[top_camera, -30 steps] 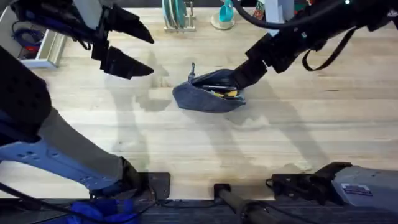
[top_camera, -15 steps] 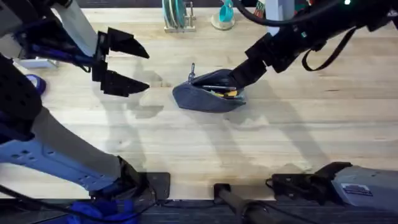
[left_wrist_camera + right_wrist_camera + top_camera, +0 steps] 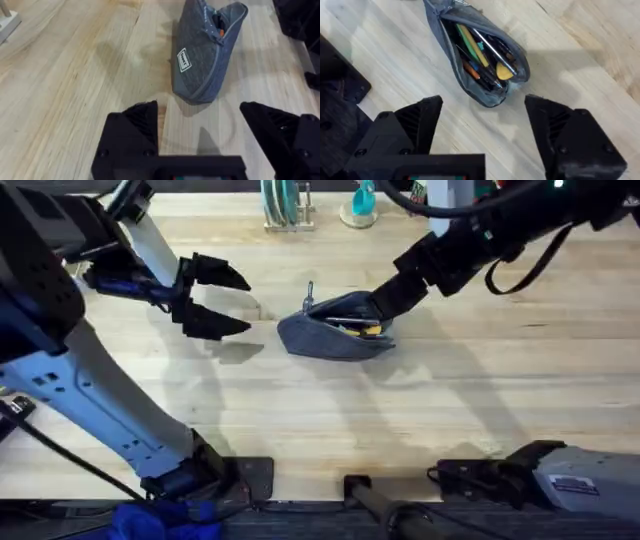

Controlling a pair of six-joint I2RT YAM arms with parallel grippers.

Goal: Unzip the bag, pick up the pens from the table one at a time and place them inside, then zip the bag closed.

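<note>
The grey-blue bag [image 3: 335, 332] lies unzipped in the middle of the table [image 3: 470, 390]; the left wrist view shows the bag [image 3: 200, 55] from its side. Its mouth gapes in the right wrist view, where the bag [image 3: 470, 55] holds several pens, among them a silver pen [image 3: 492, 46] beside yellow and orange ones. My right gripper [image 3: 380, 302] stands open at the bag's right end, and that end sits below the right gripper [image 3: 484, 99] fingers. My left gripper [image 3: 248, 305] hangs open to the left of the bag, apart from it, and the left gripper [image 3: 199, 107] faces the bag's near end.
A rack of plates [image 3: 283, 205] and a teal object [image 3: 362, 202] stand at the table's far edge. Bare wood stretches in front of the bag and to its right. The left arm's large links rise along the left side.
The left arm has swung its open gripper lower and closer to the bag's left side. The right gripper and the bag have stayed put.
</note>
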